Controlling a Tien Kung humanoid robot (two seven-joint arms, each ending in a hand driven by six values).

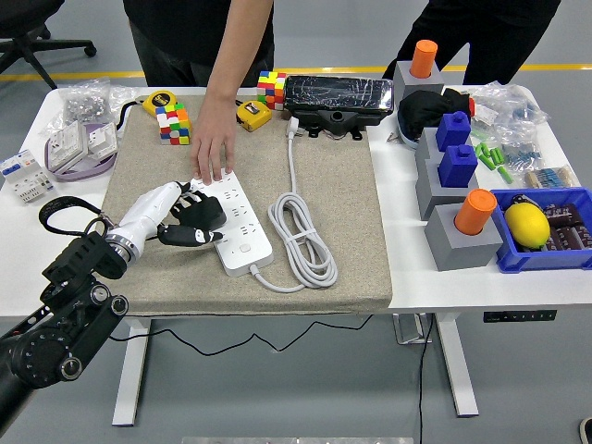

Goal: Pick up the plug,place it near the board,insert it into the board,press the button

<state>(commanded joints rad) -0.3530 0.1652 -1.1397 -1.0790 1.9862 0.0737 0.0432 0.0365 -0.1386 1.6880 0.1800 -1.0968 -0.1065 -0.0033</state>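
Observation:
A white power strip (242, 225) lies slanted on the beige mat (342, 213), and its white cable (302, 239) is coiled to its right. A person's hand (210, 146) presses down on the strip's far end. The black plug (203, 215) sits at the strip's left edge, over its middle sockets. My left hand (188, 216) comes in from the lower left. Its fingers are curled over the plug's top and the thumb lies under it, so the hand is shut on the plug. Whether the pins are in a socket is hidden. No right arm is visible.
Two Rubik's cubes (172, 123) and yellow tape measures (252, 114) stand at the mat's far edge next to a black box (337, 97). Grey blocks with orange cylinders (475, 213) and a blue bin (555, 242) with a lemon fill the right side. Wall sockets (79, 144) lie far left.

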